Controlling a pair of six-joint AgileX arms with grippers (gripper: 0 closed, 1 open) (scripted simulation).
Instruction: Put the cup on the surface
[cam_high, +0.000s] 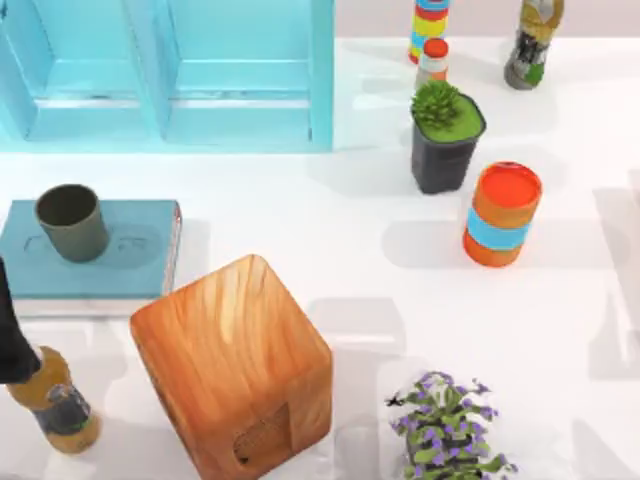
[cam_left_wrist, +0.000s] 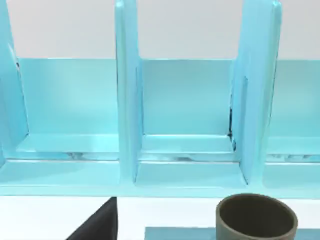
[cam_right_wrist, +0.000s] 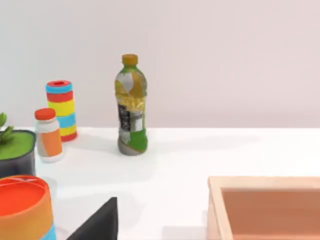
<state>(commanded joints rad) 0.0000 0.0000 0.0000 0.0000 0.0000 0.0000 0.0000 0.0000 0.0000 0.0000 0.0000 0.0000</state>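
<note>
Cup (cam_high: 72, 221) stands upright, mouth up, on the teal slab (cam_high: 140, 262) at the table's left side, toward the slab's left half. It is not yet on the white tabletop (cam_high: 340, 260), so the task is at its opening step: approach, no grasp made. Nothing touches the cup.

Left wrist view: cup rim (cam_left_wrist: 257, 217) sits low in the picture with the slab's edge beside it and the light blue shelf unit (cam_left_wrist: 190, 115) behind. A dark wedge of the left arm's hardware shows at the lower edge; whether the left fingers are parted or closed, I cannot tell. In the top view a dark part of the left arm (cam_high: 12, 340) shows at the left edge, near the slab's front corner and above a standing bottle (cam_high: 55, 405).

Right arm is parked; its wrist view takes in the orange can (cam_right_wrist: 22, 207), the green-labelled bottle (cam_right_wrist: 131, 112) and a wooden tray edge (cam_right_wrist: 265, 202). Its finger state also cannot be told.

Neighbours: the wooden block (cam_high: 235, 365) is just beside the slab's front right corner; the potted plant (cam_high: 445, 135) is well apart.

Judgement, next move: the left gripper must come over the cup, straddle its tapered wall, close, lift clear of the slab, then set it down on bare tabletop, probably behind the slab or between slab and can, keeping away from the block.
</note>
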